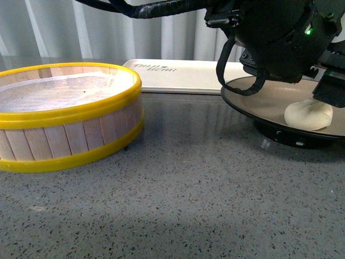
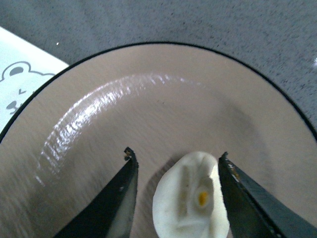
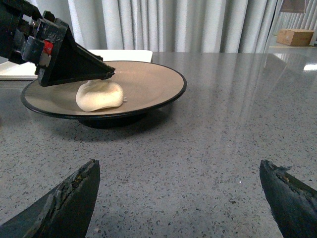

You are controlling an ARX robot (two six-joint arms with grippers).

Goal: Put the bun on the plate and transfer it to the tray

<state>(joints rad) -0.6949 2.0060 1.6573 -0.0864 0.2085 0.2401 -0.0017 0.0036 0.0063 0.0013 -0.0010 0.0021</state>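
Two pairs of jaws stood apart on my screens: those of the left gripper (image 2: 176,153) straddled the bun (image 2: 190,203) lying on the plate (image 2: 148,109), those of the right gripper (image 3: 179,163) gaped empty above the countertop (image 3: 208,144) near that plate, the tray (image 1: 178,75) just beyond.

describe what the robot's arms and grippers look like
The left arm is a bulky black housing with a small green light and a black cable looping below it. The left gripper has black wedge-shaped fingers, with a red part near their base. The right gripper has dark tapering fingers with rough, chipped edges.
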